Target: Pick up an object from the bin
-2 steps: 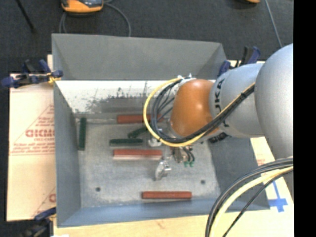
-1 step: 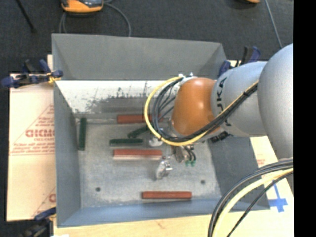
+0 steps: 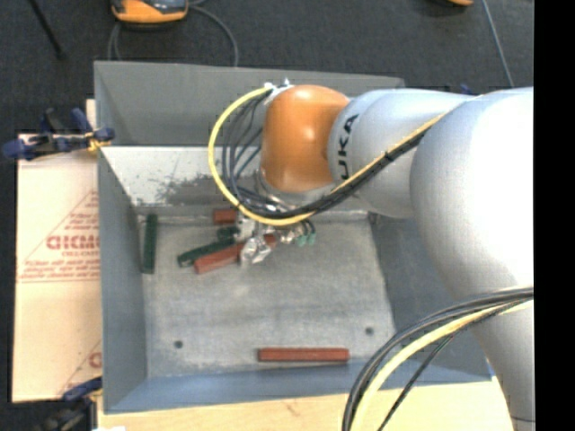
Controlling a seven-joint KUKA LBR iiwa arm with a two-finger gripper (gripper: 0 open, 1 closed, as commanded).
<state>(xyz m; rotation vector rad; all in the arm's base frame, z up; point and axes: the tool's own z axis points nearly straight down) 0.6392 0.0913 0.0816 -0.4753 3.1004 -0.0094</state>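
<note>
Nearest the front wall lies a long red-brown bar [image 3: 303,356], well apart from me. Further in, my end effector [image 3: 256,248] sits low at the right end of a short red-brown block [image 3: 216,261]. Wide or narrow, I cannot tell. I should centre on the block, clear of the touching dark green stick [image 3: 199,253]. Behind lies another red-brown piece [image 3: 224,215].

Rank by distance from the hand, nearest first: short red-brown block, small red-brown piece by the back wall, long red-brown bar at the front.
1. Short red-brown block, just beside the hand, on the view's left.
2. Small red-brown piece, by the back wall.
3. Long red-brown bar, alone near the front wall.
</note>
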